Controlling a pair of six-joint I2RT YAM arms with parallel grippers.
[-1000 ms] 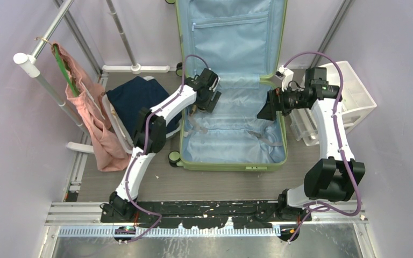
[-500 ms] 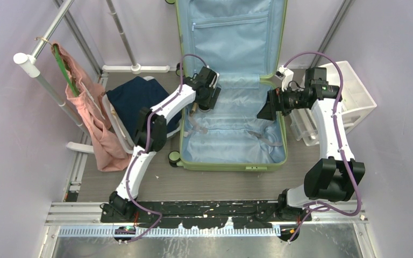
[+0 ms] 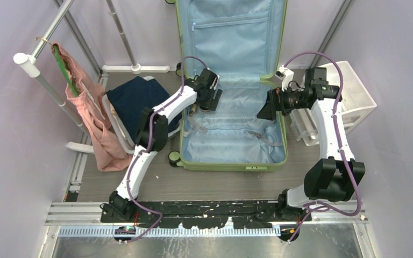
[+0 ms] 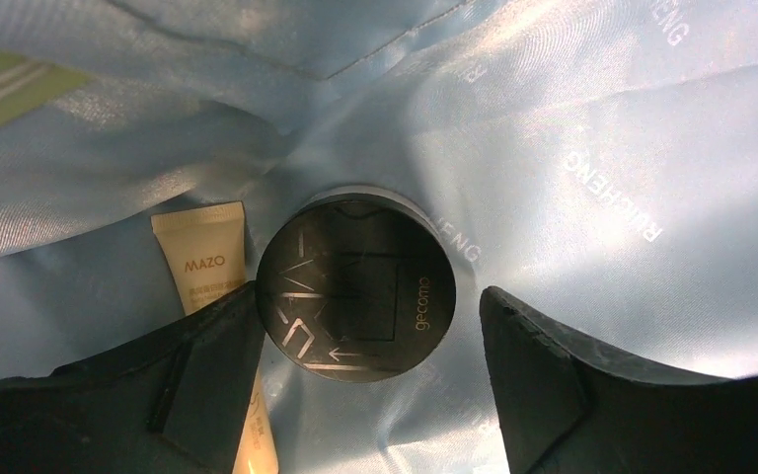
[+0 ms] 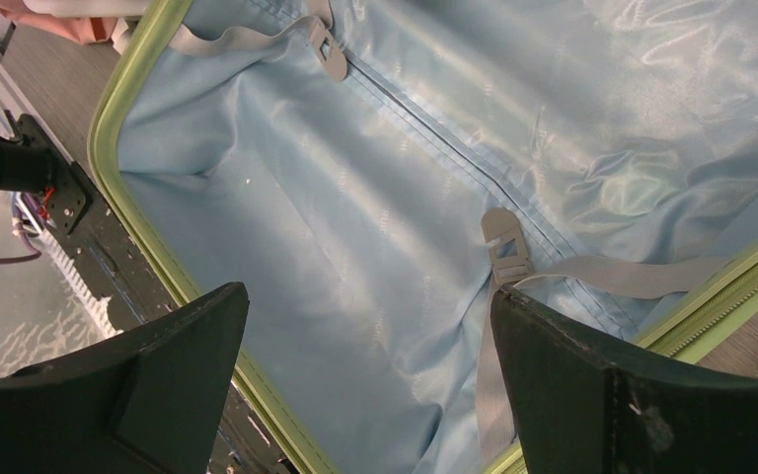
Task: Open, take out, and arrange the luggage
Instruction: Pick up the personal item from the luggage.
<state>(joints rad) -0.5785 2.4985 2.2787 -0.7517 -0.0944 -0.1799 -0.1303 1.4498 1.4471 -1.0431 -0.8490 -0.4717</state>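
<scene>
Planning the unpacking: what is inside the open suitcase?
A black jar and a beige tube on the lining, plus grey straps. The left tool covers part of the tube.

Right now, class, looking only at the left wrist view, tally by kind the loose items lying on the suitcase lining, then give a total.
Round black jar: 1
Beige tube: 1
Total: 2

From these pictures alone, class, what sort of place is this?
Probably a mock closet corner built for robot trials: a clothes rail with a pink garment, an open suitcase on the floor, and two arms bolted to a frame.
</scene>
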